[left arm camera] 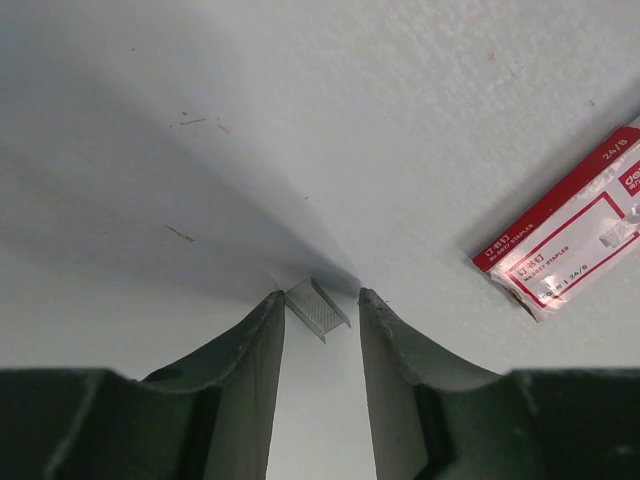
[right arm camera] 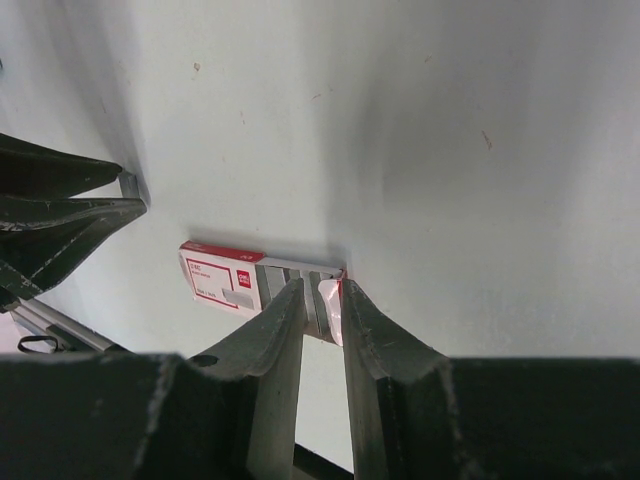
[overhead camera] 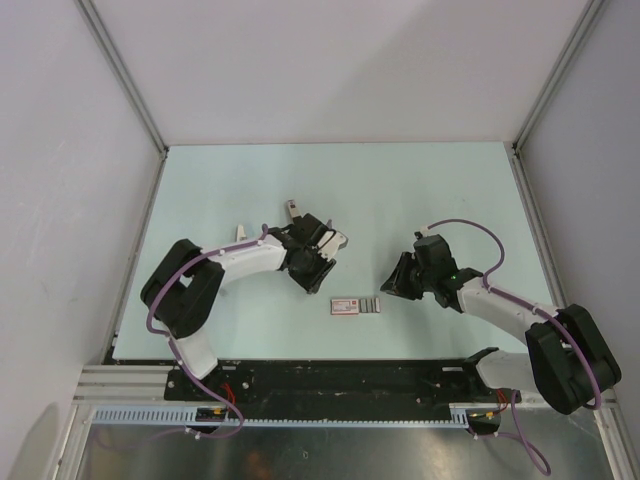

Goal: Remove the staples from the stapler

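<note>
Pale tabletop (overhead camera: pixel 330 190) carries a red-and-white staple box (overhead camera: pixel 345 305), grey staple strips (overhead camera: pixel 369 305) at its right end; left gripper (left arm camera: pixel 321 295) stands parted, a loose strip (left arm camera: pixel 318 308) lying between its tips; right gripper (right arm camera: pixel 320 285) hovers just beyond the box's end.

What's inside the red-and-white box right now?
Grey staple strips show at the open end of the box. The right gripper covers part; the closed end's contents are hidden.
</note>
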`<state>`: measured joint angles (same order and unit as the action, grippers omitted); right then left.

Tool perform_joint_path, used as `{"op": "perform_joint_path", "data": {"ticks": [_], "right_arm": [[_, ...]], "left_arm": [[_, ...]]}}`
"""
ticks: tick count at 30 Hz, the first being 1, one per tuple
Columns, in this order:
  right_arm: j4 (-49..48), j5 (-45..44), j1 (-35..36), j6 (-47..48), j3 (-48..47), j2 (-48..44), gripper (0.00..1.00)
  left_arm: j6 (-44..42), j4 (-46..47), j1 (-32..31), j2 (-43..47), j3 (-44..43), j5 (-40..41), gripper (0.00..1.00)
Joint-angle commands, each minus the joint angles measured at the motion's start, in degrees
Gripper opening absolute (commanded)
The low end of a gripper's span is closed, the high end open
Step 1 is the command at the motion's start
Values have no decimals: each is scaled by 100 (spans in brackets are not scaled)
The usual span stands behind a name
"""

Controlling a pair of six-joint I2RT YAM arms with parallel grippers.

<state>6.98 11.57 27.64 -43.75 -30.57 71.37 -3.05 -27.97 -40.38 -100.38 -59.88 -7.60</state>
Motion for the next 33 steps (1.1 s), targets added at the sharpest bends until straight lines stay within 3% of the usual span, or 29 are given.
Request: {"op": "perform_joint_path", "data": {"ticks": [1, 7, 15, 22, 27, 33], "right_arm": [[-132, 73, -30, 105, -195, -36, 26], [-82, 56, -47, 149, -190, -30, 26], [-93, 56, -61, 173, -187, 4, 26], [-108, 75, -109, 192, -190, 7, 26], [-270, 176, -160, 171, -195, -23, 26], [-328, 234, -210, 254, -348, -258, 27]], "left_arm": [[-46, -24, -28, -231, 289, 146, 42], [-11, -24, -27, -154, 394, 153, 38], [4, -23, -21, -290, 499, 36, 19], [-74, -30, -25, -219, 337, -230, 10], [-333, -223, -7, -24, -131, -645, 5], [-599, -764, 205, 272, -1292, -1098, 4]]}}
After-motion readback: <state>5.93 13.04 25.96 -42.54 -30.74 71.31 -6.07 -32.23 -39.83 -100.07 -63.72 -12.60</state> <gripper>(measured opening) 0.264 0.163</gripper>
